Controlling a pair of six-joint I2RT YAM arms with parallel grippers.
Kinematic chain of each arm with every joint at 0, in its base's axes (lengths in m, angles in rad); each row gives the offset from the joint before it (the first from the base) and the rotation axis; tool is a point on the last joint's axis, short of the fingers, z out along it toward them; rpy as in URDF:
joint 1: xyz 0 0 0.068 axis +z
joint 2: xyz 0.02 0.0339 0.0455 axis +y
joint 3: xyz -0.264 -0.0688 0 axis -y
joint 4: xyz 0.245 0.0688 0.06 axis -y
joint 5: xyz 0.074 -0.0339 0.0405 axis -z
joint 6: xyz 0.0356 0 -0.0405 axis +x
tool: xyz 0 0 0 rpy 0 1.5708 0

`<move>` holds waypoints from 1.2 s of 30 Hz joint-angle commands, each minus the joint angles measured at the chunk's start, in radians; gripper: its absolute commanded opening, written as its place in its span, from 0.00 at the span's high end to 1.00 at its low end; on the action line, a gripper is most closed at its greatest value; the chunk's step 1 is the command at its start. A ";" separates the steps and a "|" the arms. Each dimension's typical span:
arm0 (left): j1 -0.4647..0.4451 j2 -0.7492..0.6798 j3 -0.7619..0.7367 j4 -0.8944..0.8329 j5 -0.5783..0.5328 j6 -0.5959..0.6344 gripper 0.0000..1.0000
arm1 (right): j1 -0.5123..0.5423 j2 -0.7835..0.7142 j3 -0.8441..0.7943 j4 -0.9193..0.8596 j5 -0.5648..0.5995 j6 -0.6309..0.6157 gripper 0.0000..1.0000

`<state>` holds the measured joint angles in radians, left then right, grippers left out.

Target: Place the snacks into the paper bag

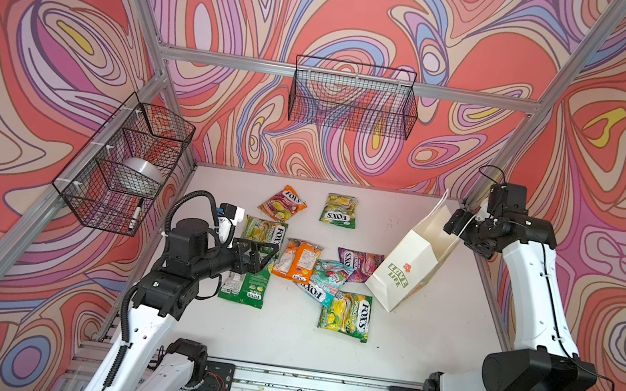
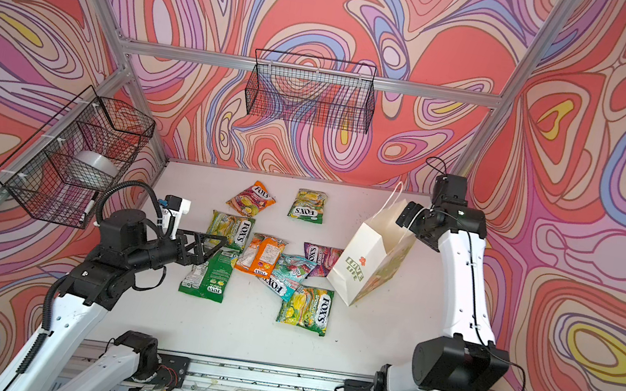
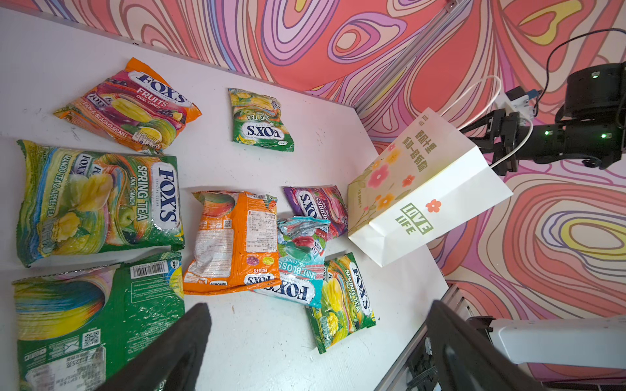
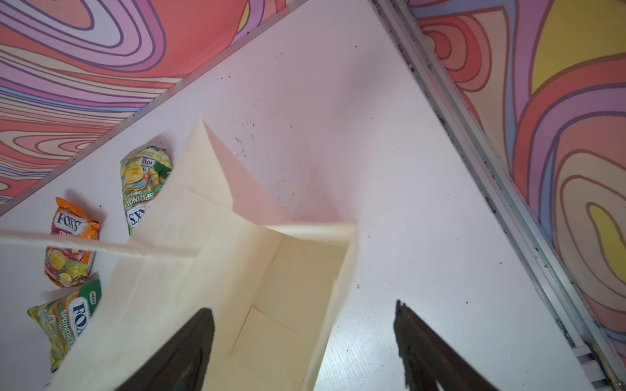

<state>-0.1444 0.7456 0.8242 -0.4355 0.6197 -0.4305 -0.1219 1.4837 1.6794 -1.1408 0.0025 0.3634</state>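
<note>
Fingers of the left arm (image 1: 261, 255) hang wide open and empty over a green snack (image 1: 247, 285). Eight snacks (image 1: 298, 261) lie mid-counter (image 1: 281, 343). Just right of them, the bag (image 1: 405, 269) leans tilted, its rim between the spread right fingers (image 4: 184, 352), apparently unclamped.

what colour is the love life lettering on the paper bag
Green lettering on the paper bag; left wrist view.

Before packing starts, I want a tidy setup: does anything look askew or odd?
Yes: the bag leans steeply instead of standing upright, its mouth tipped toward the open right gripper. The snacks lie loose on the table, some overlapping.
</note>
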 commanded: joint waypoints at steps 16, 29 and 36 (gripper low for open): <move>-0.003 -0.004 -0.015 0.028 -0.014 0.001 0.00 | -0.065 -0.037 -0.198 0.158 -0.042 0.052 0.11; -0.010 0.000 -0.017 0.033 -0.003 -0.003 0.00 | -0.205 -0.130 -0.247 0.092 -0.003 0.096 0.11; -0.024 0.004 -0.019 0.035 -0.001 -0.005 0.00 | -0.326 -0.212 -0.373 0.240 -0.372 0.163 0.12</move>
<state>-0.1593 0.7494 0.8162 -0.4221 0.6086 -0.4305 -0.4076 1.3117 1.3548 -0.9882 -0.1688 0.4774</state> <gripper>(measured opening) 0.998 0.883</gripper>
